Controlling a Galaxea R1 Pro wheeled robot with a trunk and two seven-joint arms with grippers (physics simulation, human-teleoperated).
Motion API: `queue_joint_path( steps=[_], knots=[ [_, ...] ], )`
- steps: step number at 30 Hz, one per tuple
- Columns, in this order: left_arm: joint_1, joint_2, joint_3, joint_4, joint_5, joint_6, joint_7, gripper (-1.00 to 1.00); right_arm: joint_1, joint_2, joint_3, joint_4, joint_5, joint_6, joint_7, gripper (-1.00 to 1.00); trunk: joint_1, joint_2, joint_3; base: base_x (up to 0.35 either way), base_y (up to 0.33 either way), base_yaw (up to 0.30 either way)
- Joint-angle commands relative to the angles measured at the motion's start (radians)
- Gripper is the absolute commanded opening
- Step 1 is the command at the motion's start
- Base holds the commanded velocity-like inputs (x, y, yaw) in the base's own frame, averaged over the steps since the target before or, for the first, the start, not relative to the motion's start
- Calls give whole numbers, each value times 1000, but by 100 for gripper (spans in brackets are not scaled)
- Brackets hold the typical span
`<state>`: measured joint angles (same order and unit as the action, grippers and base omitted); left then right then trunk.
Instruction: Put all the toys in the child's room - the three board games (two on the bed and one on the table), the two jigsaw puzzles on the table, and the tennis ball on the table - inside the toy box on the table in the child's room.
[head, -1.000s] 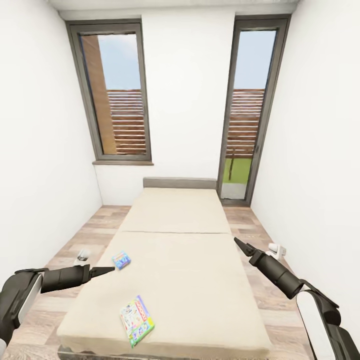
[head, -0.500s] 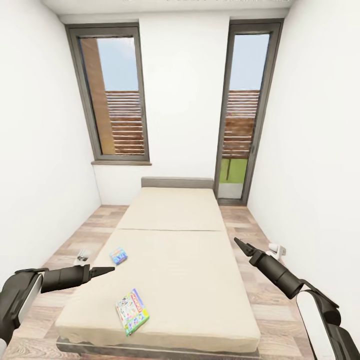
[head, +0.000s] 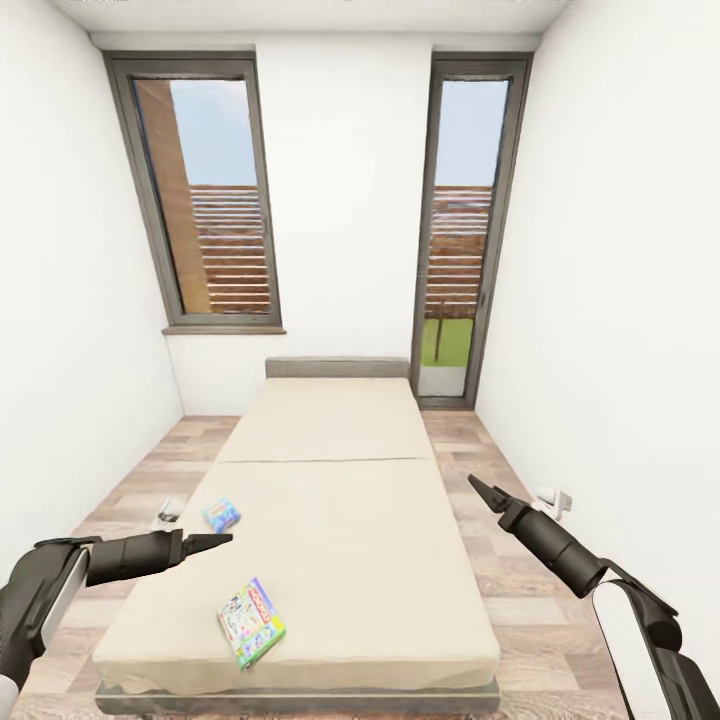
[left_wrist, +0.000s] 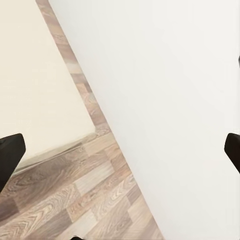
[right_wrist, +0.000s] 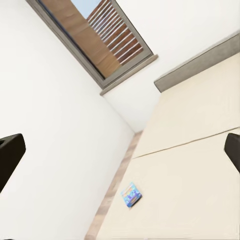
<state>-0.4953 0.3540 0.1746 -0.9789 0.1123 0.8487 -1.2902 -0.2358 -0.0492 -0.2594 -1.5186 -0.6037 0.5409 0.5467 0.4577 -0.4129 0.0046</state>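
Beige bed (head: 340, 520), wide and low, with two board games: longer white-green flat box (head: 250, 621) near, small blue square box (head: 221, 515) farther left. Probably light, stiff, slippery; best pinched at an edge. Left gripper (head: 215, 541) and right gripper (head: 478, 490) both empty, fingers wide apart.

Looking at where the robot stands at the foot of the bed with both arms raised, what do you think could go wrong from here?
1. The white-green board game lies close to the near edge of the bed; a clumsy grasp might push it off onto the floor.
2. The small blue board game lies farther up, near the bed's left edge, so the left gripper may have to stretch, or the base may bump the frame.
3. Both boxes lie flat on the soft cover, so fingers may slide over them.
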Motion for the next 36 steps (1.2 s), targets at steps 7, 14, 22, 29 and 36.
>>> queue_joint_path(
  steps=[7,14,22,29,36],
  knots=[
    [0,-1,0,0,3,8,-1,100,0,0,-2,0,-7,8,1,100,0,-1,0,-132,0,-6],
    [0,-1,0,0,3,7,-1,100,0,0,-1,0,-7,8,1,100,0,-1,0,-149,0,-1],
    [0,-1,3,0,3,7,2,100,0,0,-2,0,-7,8,1,100,0,-1,0,-19,0,0],
    [0,-6,3,0,5,9,94,100,0,0,-3,0,-7,8,1,100,0,-1,0,-1,0,0],
    [0,-33,2,0,4,10,178,100,0,0,-3,0,-8,8,1,100,23,-43,-19,0,0,0]
  ],
)
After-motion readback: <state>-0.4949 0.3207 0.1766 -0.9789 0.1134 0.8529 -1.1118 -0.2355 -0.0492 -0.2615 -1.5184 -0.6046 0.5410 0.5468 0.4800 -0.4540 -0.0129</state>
